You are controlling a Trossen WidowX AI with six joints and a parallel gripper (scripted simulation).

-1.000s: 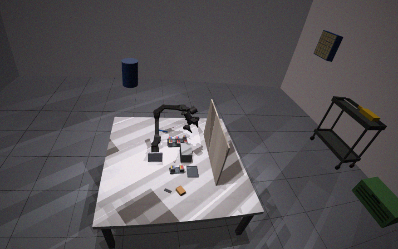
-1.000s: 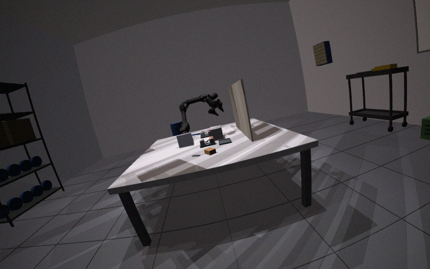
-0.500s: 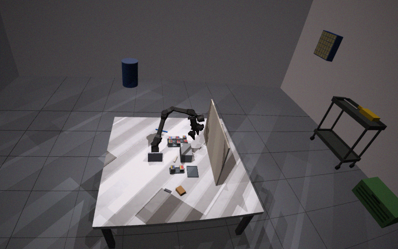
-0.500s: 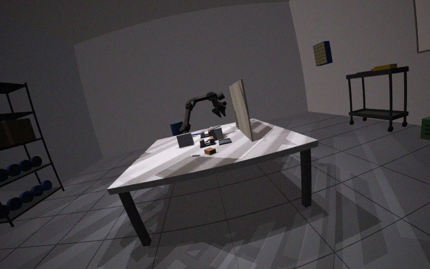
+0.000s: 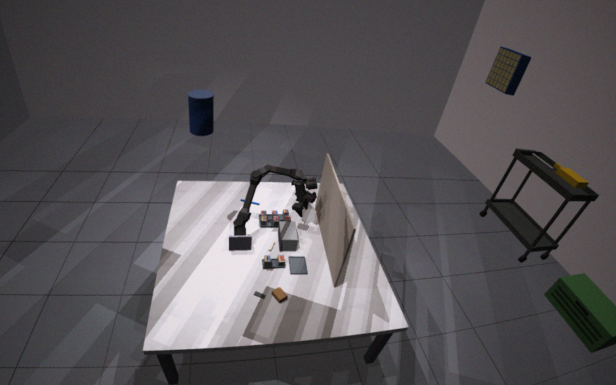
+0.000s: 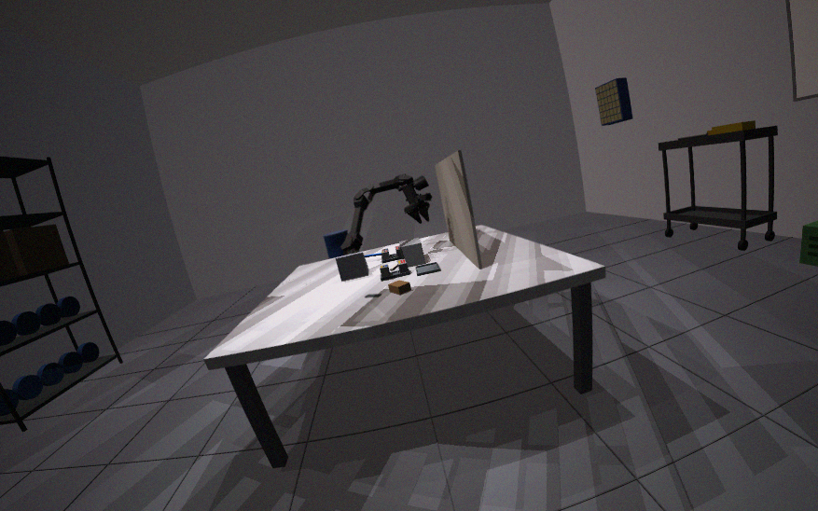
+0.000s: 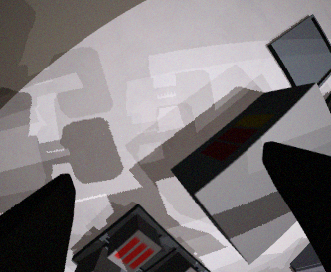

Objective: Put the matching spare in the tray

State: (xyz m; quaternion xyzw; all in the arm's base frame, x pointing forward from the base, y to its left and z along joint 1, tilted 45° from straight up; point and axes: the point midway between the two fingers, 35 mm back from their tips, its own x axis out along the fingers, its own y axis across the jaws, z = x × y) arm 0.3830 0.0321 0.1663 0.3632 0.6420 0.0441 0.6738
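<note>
Above the far side of the desk (image 5: 214, 306), between the spares and the upright board (image 5: 333, 225), my gripper (image 5: 298, 206) hangs with its fingers spread wide and nothing between them. Through my wrist view the mounted unit (image 7: 261, 173), a grey box, shows its shadowed back face with dim red stripes whose code I cannot read clearly. Just below it sits a cluster of spares (image 7: 149, 268) bearing red stripes or blue-and-yellow ones. A second, smaller group of spares (image 5: 272, 261) lies on the unit's other side, right beside the flat grey tray (image 5: 297, 264). All the spares rest on the desk, none in the tray.
</note>
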